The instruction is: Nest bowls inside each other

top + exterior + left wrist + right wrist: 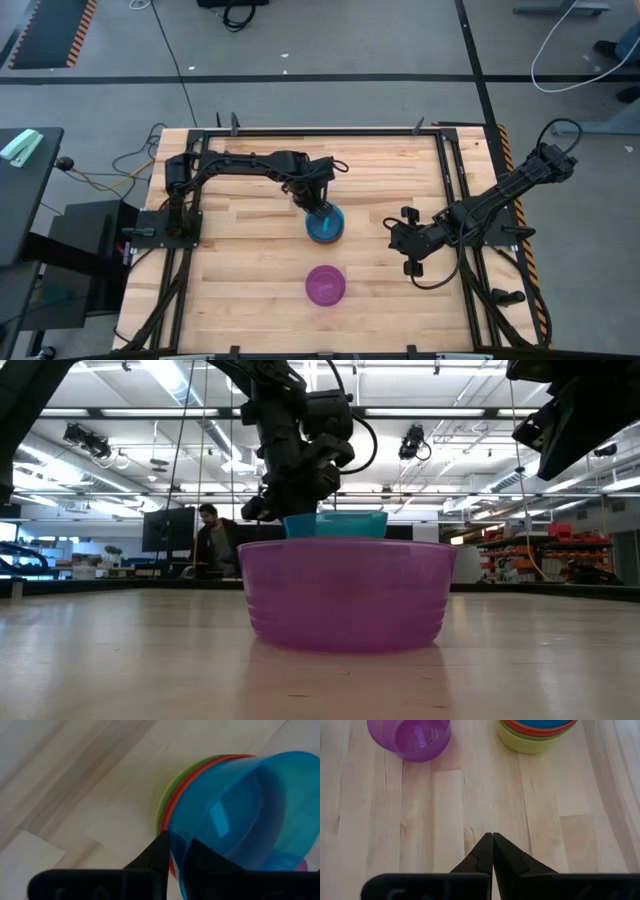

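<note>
A blue bowl (325, 224) sits in the top of a stack of bowls at the table's middle; green and orange rims (172, 785) show under it, and a yellow-green bowl (532, 742) is the stack's outermost. A purple bowl (325, 285) stands alone, upright, nearer the front edge. My left gripper (316, 205) is shut on the blue bowl's rim. My right gripper (398, 240) is shut and empty, over bare table to the stack's right. No pink bowl shows. My left gripper pinches the blue bowl's rim (176, 851) on the bowl's far-left side, one finger (207, 862) inside the bowl and one finger (157, 855) outside. The fingers come from above, slanting down. The bowl sits tilted in the top of the stack.
Black rails frame the wooden table (250, 290). Bare wood lies to the left of the bowls and between the stack and my right gripper. A person (212, 540) sits in the room beyond the far edge.
</note>
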{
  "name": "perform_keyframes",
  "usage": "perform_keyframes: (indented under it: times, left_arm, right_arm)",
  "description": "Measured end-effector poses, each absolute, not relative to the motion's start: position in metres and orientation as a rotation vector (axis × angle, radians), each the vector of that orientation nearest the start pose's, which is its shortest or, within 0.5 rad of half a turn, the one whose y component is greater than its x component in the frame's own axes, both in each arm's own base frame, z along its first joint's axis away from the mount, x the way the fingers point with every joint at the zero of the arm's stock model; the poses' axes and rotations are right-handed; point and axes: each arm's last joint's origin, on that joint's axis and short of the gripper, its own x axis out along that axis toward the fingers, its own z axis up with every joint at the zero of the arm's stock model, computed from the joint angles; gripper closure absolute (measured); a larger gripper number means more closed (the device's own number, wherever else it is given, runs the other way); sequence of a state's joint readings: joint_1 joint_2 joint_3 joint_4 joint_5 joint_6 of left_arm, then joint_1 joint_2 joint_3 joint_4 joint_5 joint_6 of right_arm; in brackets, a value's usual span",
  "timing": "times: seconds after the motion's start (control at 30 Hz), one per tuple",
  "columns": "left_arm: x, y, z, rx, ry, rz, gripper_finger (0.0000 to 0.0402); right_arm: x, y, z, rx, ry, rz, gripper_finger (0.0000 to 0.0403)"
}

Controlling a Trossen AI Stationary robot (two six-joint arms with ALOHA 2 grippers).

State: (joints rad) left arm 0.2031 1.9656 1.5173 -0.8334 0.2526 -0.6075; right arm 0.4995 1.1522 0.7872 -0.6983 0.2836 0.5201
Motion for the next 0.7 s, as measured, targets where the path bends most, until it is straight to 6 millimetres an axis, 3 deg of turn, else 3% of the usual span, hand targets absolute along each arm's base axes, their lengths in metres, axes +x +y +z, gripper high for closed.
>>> perform_keyframes:
  times: [0.2,0.5,0.7]
  left_arm:
    - [0.389,0.072,0.203,-0.840,1.251,0.312,0.0341]
    - [0.388,0.075,0.208,-0.827,1.230,0.298,0.0310]
    - [0.388,0.075,0.210,-0.853,1.222,0.264,0.0295]
  right_arm:
    - [0.187,0.093,0.225,0.064,0.993,-0.060,0.0387]
    - [0.179,0.089,0.193,0.073,1.026,-0.053,0.0386]
    - [0.182,0.092,0.196,0.093,1.007,-0.003,0.0386]
